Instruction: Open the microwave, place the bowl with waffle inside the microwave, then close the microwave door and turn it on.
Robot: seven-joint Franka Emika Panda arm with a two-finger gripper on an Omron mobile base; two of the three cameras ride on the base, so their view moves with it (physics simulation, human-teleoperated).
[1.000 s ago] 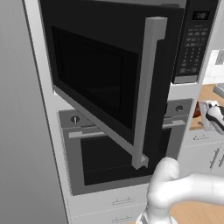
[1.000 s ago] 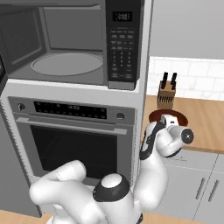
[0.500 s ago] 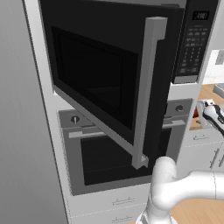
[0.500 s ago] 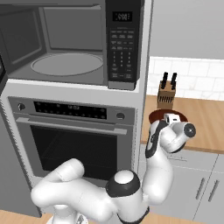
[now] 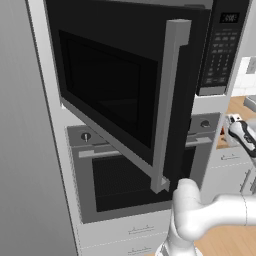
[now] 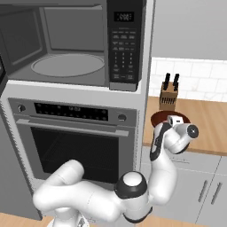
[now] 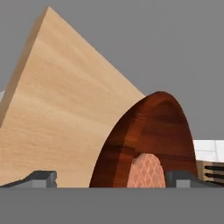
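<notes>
The microwave (image 6: 66, 64) stands open, its turntable bare. Its keypad strip (image 6: 125, 44) is on the right. The microwave door (image 5: 110, 95) is swung out to the left, with its silver handle (image 5: 167, 105) on the free edge. The bowl with waffle (image 6: 158, 118) is reddish-brown and rests on the wooden counter (image 6: 208, 119) right of the oven. In the hand view the bowl (image 7: 148, 131) is close up, with a waffle (image 7: 146, 171) inside. My gripper (image 7: 111, 180) is open just in front of it, one tip to the left of the bowl and the other before its right side. My hand (image 6: 175, 126) hovers at the bowl.
A grey oven (image 6: 75, 146) sits under the microwave, and the open door juts out above its front. A knife block (image 6: 169, 95) stands behind the bowl against the tiled wall. Grey cabinets (image 6: 208, 190) run under the counter.
My arm has swung a little to the right and the elbow has shifted. The hand stays at the bowl with its jaws open. The microwave door has not moved.
</notes>
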